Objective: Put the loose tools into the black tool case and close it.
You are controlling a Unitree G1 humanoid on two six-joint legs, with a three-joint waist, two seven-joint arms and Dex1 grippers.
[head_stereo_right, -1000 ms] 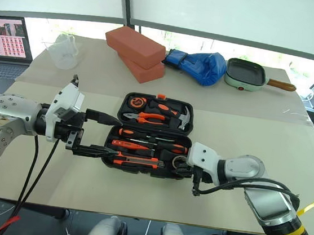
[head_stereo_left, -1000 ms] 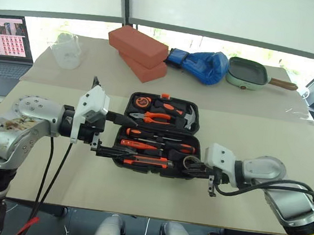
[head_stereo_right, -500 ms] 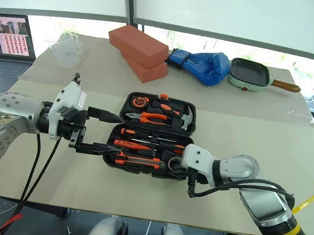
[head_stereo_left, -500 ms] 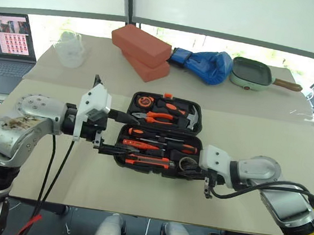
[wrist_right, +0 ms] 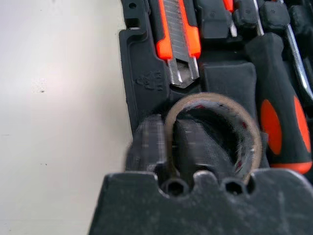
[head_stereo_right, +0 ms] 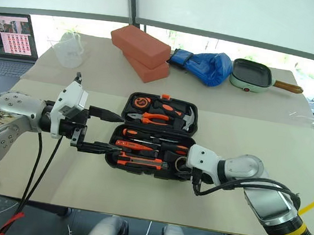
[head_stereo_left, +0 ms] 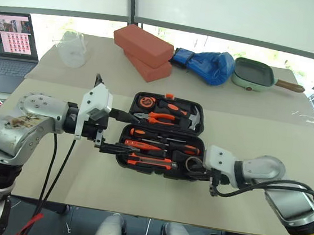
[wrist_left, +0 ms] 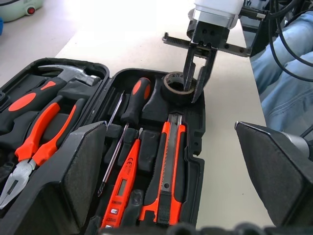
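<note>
My right claw (wrist_left: 196, 81) straddles the tape roll's (wrist_left: 176, 83) wall in the tool case (head_stereo_left: 162, 143), fingers slightly parted; my left claw (head_stereo_left: 122, 132) hangs wide open, empty.

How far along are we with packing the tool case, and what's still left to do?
Nearly packed. The utility knife and the screwdrivers lie in their slots in the open black tool case. The right hand straddles the wall of the tape roll, which sits in its corner pocket, with its fingers slightly apart. The left hand waits open at the case's left edge. Left: withdraw and close the lid.
</note>
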